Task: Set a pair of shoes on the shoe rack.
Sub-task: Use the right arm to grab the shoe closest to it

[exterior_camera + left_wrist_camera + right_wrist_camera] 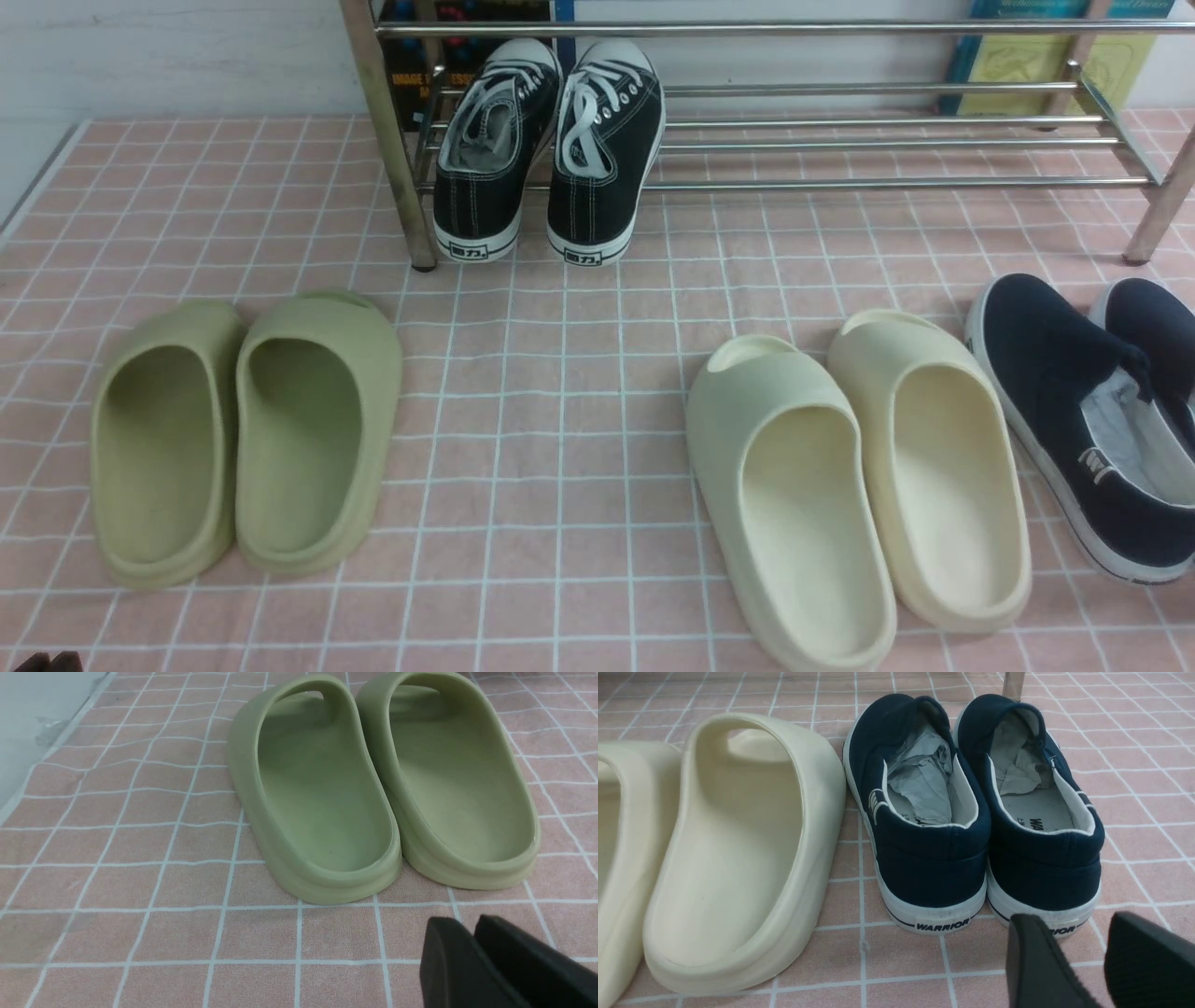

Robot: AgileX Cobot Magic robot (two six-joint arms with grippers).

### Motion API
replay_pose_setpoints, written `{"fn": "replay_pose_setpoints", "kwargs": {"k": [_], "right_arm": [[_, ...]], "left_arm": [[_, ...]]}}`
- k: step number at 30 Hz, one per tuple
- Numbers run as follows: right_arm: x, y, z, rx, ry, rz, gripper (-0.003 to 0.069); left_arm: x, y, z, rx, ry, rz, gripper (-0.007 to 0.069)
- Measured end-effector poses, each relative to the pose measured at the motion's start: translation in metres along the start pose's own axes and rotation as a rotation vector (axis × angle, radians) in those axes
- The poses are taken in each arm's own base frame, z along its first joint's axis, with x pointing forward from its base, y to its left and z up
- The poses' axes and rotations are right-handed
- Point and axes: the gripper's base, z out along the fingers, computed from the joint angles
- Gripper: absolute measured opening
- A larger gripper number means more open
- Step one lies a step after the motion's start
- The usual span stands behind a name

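The pair of shoes, two navy slip-ons with white soles, stands side by side on the pink checked cloth at the far right in the front view (1064,392). In the right wrist view the left shoe (931,868) and the right shoe (1045,870) show their heels, with crumpled paper inside. My right gripper (1073,921) is open and empty, just behind the right shoe's heel, apart from it. My left gripper (467,926) is slightly open and empty, near the heels of the green slides. The shoe rack (840,145) stands at the back.
Black lace-up sneakers (551,140) sit on the rack's left end. Green foam slides (243,439) lie front left. Cream foam slides (859,485) lie right of centre, close beside the navy shoes. Books lean against the wall behind the rack.
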Motion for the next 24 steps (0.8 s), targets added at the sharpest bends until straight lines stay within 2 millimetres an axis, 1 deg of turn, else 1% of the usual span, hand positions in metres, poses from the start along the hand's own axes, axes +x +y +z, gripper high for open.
{"fn": "replay_pose_setpoints", "kwargs": {"k": [24], "right_arm": [[0.0,0.0,0.0,0.0,0.0,0.0,0.024]], "left_arm": [[0.0,0.0004,0.0,-0.004,0.0,0.011,0.0127]]}}
